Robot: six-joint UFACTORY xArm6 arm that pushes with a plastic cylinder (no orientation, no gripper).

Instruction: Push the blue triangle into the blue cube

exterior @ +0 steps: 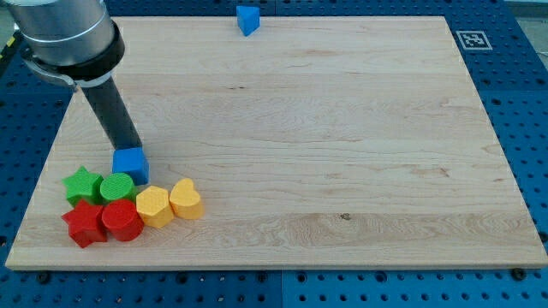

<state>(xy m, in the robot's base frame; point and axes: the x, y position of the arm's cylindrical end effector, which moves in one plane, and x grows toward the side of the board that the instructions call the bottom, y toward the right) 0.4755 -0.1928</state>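
The scene is bright and evenly lit, with soft, diffuse light that seems to fall from overhead. The wooden board shows no hard glare, only a mild pale sheen across its middle, well to the view's right of my tip. Shadows are short and faint: a thin dark rim hugs the blocks just below my tip, and the blue cube touching it casts almost none. The rod's dark surface carries a dull lengthwise highlight. Focus is sharp across the board, wood grain crisp even far from my tip. Board edges look straight, with no marked distortion.
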